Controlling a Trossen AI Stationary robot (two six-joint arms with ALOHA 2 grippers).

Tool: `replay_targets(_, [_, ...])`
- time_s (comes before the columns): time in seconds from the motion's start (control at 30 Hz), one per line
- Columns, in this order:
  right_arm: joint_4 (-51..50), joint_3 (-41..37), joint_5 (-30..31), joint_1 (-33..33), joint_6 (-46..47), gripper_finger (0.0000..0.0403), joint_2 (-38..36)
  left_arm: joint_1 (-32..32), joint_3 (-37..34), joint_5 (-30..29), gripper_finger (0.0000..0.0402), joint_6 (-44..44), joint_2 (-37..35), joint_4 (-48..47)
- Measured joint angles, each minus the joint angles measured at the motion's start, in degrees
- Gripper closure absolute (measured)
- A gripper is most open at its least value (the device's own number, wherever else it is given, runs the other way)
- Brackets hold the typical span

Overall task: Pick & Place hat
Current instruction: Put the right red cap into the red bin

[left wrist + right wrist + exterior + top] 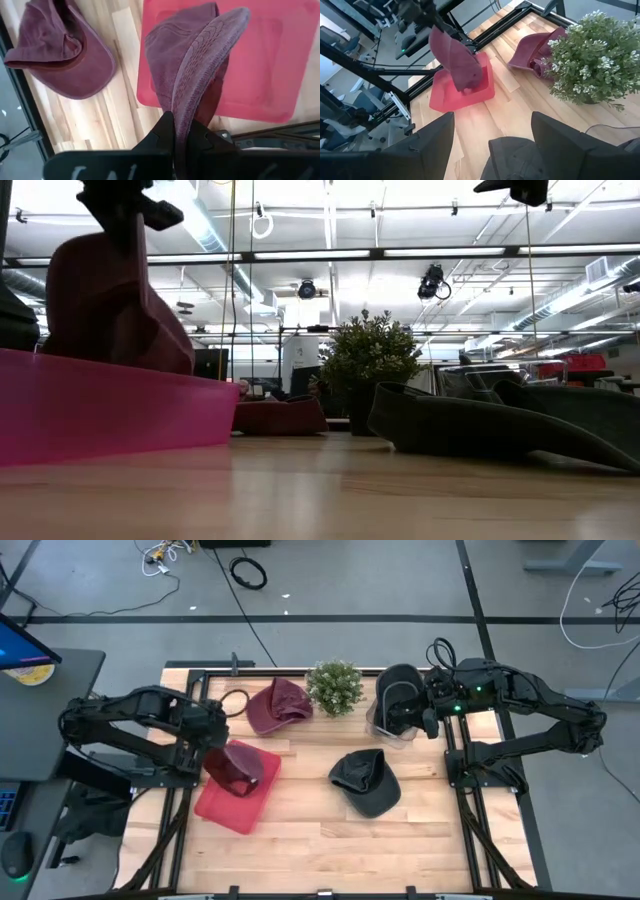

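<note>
The desk (330, 840) holds a pink tray (232, 808) under the left pincer (182, 134). That pincer is squeezed tight on the brim of a dark red hat (192, 70), which hangs over the tray. The right pincer (492, 135) is wide open, holding nothing, above a black hat (366, 781).

The maroon cap (200, 65) is soft cloth with stitched rows on its brim, over a smooth pink plastic tray (270, 70) on the pale wooden table (330, 830).
</note>
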Motion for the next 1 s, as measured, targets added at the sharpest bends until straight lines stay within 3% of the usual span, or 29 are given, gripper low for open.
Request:
replay_targets(0.33, [0.0,0.0,0.0,0.0,0.0,0.0136,1.4,-2.9,-4.2,-8.4,0.039,-2.8,3.3,5.7])
replay_targets(0.73, [-0.1,0.0,0.0,0.0,-0.5,0.0136,2.8,-11.1,-4.2,-6.6,0.0389,-7.1,5.7,9.3])
replay_targets(1.0, [-0.1,0.0,0.0,0.0,-1.5,0.0136,2.8,-10.6,-4.2,-8.1,0.039,-7.2,6.7,11.6])
